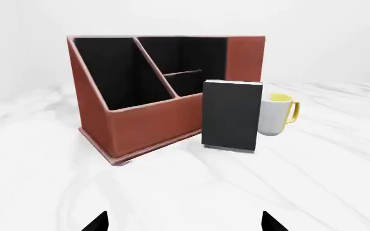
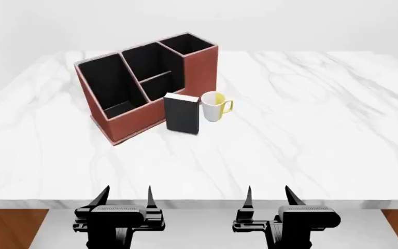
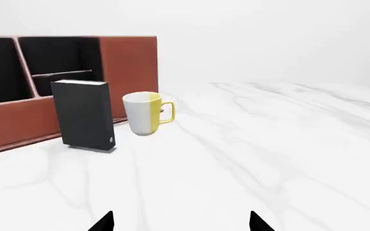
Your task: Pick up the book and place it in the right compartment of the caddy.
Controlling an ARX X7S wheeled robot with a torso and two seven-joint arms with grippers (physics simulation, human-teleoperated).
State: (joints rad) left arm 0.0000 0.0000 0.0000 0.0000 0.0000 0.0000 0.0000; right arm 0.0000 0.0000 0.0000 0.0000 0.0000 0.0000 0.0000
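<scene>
— Where are your arms?
— Both low at the table's (image 2: 310, 129) near edge, left gripper (image 2: 125, 194) and right gripper (image 2: 268, 193) spread, empty.
— The book (image 2: 182, 113)?
— Upright, well ahead of them, against the caddy (image 2: 143, 120).

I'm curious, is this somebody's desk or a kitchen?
Probably a desk or study corner, though it's a bare simulated scene: a desk caddy, a standing book and a mug sit on a white marble table.
</scene>
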